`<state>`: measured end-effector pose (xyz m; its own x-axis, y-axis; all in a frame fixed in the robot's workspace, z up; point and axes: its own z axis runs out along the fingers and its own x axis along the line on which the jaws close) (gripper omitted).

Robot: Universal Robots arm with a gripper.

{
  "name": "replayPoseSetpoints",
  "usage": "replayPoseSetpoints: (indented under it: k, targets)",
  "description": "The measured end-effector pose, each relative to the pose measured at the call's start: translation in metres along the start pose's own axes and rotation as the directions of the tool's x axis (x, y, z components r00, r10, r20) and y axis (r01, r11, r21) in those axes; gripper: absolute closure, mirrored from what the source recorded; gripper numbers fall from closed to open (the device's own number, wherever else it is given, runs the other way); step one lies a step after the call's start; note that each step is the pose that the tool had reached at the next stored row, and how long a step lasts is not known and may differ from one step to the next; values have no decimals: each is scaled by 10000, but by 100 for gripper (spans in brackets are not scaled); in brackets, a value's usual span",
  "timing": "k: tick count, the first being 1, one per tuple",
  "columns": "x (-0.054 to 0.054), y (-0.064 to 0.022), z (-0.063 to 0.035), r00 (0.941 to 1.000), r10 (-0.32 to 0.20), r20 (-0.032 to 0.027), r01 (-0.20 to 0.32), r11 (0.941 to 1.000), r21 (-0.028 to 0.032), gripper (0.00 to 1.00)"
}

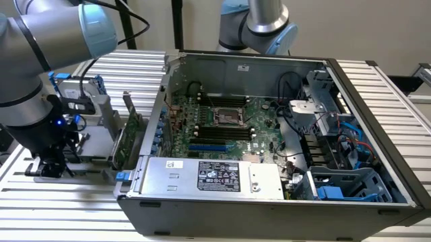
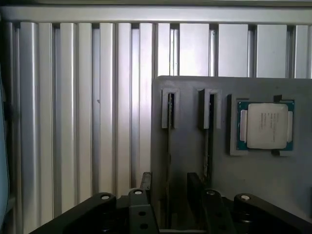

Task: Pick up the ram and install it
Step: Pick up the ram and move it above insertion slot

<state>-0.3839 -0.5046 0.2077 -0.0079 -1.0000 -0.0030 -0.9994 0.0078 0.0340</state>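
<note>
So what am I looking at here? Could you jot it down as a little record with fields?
Hand: open, low over the grey holder, a finger on each side of one slot
Ram: thin stick standing on edge in that slot, not gripped
Also in holder: a processor chip
Computer case: open, motherboard showing

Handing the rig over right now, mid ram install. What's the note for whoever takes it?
Tool: open, low over the grey holder, with a finger on either side of one of its two slots.
Ram: looks to sit edge-on in that slot, not gripped. A second slot is beside it, and a processor chip sits in its pocket.
Computer case: open, with the holder outside it on the exterior view's left. The black memory slots are on the board.
Done: tool lined up over the ram.
Left: the pick and the install.
</note>
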Motion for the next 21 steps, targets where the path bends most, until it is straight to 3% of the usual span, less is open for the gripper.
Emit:
replayPoseSetpoints:
  k: [8, 21]
  targets:
    - [1, -5, 136, 10000, 56, 2, -56, 10000, 1, 0]
    - [-1, 12, 145, 10000, 47, 2, -47, 10000, 11, 0]
